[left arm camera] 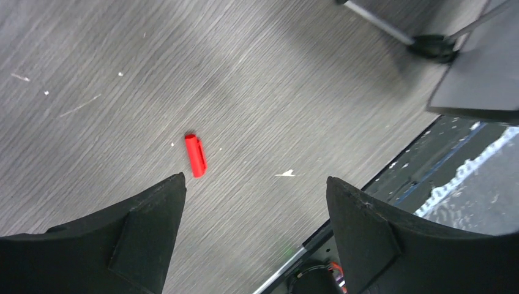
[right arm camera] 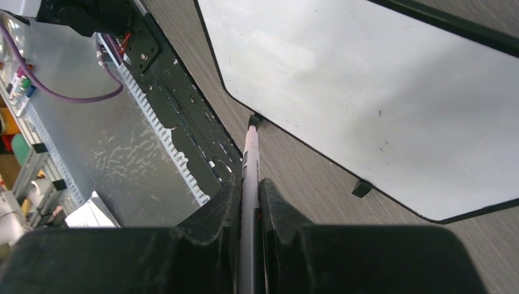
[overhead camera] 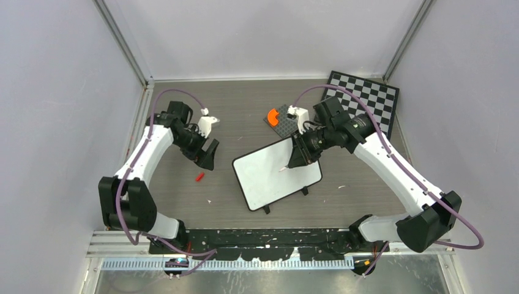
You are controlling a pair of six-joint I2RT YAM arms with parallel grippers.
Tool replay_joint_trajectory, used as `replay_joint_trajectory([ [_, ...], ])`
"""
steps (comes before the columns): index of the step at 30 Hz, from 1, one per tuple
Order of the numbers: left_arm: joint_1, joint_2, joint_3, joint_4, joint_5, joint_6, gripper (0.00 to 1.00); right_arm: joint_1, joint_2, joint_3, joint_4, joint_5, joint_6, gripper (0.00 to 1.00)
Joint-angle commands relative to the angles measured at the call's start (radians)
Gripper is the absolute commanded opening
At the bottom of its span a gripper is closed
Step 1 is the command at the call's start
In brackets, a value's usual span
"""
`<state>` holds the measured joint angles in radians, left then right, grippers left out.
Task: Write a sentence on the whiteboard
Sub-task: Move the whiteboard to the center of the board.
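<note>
Two arms are in view, with one tool in hand. The left gripper hangs well to the left of the whiteboard. The left wrist view shows its fingers spread wide with nothing between them, which the overhead view does not make plain. A red pen cap lies flat on the table, left of the whiteboard and just beside that gripper. From the wrist view one end of it can be seen to be hollow.

The whiteboard sits near the middle of the table, turned at an angle on small black feet. Its face is plain white with a few faint specks, and these show only in the right wrist view.

The right gripper is over the far right part of the whiteboard. Its jaws are closed tight on a marker, whose pale barrel runs out between the fingers toward the board. Neither view shows whether the tip touches the board.

A grey studded plate carrying an orange piece lies just beyond the whiteboard's far edge. A chessboard lies further right, in the far corner.

The table is grey-brown wood grain flecked with white bits. Pale walls close it on three sides, and a black rail runs along the near edge.
</note>
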<state>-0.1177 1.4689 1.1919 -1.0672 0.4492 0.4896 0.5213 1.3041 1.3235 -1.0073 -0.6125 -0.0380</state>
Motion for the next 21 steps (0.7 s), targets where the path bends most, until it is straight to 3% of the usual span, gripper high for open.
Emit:
replay_joint_trajectory([
  [1, 0.006, -0.073, 0.075, -0.036, 0.151, -0.078, 0.88, 0.061, -0.021, 0.070, 0.076, 0.074, 0.017, 0.00],
  [10, 0.045, -0.117, 0.175, 0.003, 0.494, -0.229, 0.94, 0.132, -0.017, -0.002, 0.238, 0.072, 0.074, 0.00],
  [15, 0.046, -0.097, 0.129, 0.088, 0.554, -0.312, 0.92, 0.189, 0.014, 0.009, 0.259, 0.074, 0.052, 0.00],
  [21, 0.044, -0.056, 0.101, 0.122, 0.582, -0.327, 0.89, 0.250, 0.013, 0.001, 0.240, 0.192, -0.052, 0.00],
])
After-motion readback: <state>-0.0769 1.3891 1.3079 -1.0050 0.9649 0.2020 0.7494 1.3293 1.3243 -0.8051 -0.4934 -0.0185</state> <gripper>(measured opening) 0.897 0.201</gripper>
